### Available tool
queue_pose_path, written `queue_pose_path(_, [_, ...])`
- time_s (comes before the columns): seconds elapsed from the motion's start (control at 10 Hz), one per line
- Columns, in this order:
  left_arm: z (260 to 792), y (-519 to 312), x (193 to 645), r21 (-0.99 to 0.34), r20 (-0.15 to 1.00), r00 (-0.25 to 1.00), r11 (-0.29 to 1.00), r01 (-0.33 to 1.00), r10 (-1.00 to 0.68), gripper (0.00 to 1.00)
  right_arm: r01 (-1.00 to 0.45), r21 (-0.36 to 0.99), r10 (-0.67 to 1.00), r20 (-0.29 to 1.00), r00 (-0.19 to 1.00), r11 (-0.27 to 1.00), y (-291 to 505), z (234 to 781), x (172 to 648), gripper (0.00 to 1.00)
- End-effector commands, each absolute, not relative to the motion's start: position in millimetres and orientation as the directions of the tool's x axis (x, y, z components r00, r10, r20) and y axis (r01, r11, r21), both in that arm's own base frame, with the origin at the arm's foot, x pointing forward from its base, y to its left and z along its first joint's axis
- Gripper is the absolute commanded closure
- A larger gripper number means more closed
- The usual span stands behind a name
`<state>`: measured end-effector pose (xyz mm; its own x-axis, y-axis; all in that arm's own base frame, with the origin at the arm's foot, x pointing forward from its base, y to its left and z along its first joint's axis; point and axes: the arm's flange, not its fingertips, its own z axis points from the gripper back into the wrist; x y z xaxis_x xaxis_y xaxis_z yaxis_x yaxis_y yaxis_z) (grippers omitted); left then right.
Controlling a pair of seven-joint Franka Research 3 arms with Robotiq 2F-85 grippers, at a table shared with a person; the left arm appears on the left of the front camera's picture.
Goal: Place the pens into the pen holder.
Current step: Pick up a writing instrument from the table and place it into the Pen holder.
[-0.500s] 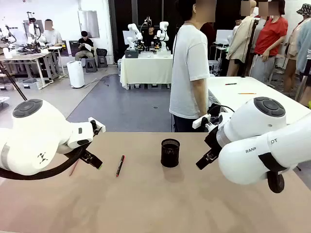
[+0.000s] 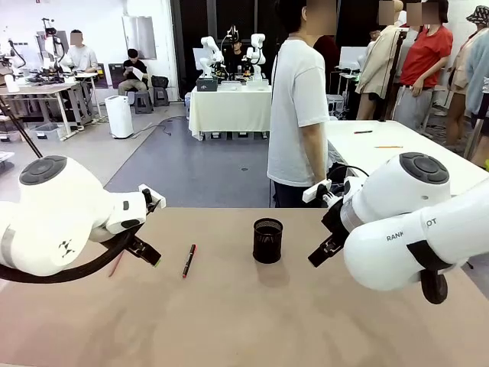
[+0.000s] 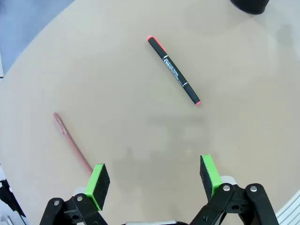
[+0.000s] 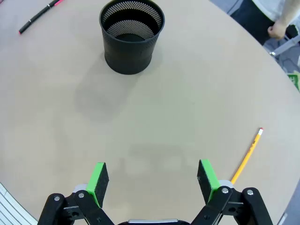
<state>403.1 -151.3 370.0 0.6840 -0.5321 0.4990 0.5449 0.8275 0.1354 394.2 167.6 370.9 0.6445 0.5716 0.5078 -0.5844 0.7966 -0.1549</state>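
A black pen with red tips [image 2: 189, 261] [image 3: 174, 70] lies on the tan table, left of the black mesh pen holder [image 2: 267, 240] [image 4: 131, 35], which stands upright near the middle. A reddish-brown pencil [image 3: 72, 143] [image 2: 116, 265] lies close to my left gripper [image 3: 153, 181] [image 2: 149, 254], which hovers open above the table with nothing between its green pads. My right gripper [image 4: 153, 180] [image 2: 319, 253] is open too, hovering right of the holder. An orange-yellow pencil [image 4: 247, 155] lies beside its right finger. The black pen's end also shows in the right wrist view [image 4: 39, 16].
A person in a white T-shirt [image 2: 298, 107] stands at the table's far edge, a hand [image 4: 277, 29] hanging by the side. Bare tabletop [image 2: 244, 321] stretches toward the near edge. A white table [image 2: 382, 149] with pens stands behind on the right.
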Motion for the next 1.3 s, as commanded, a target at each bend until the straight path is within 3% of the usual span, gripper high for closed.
queue_pose_path(0.0, [370.1,-151.3,403.1,0.136,0.499,0.684,0.827,0.545,-0.532,0.0,-0.584,-0.154,0.571,0.508,0.645,0.797,167.5,370.9,394.2,0.0])
queue_pose_path(1.2, [370.0,-151.3,403.1,0.135,0.499,0.684,0.827,0.545,-0.532,0.0,-0.584,-0.154,0.571,0.508,0.645,0.797,167.5,370.9,394.2,0.0])
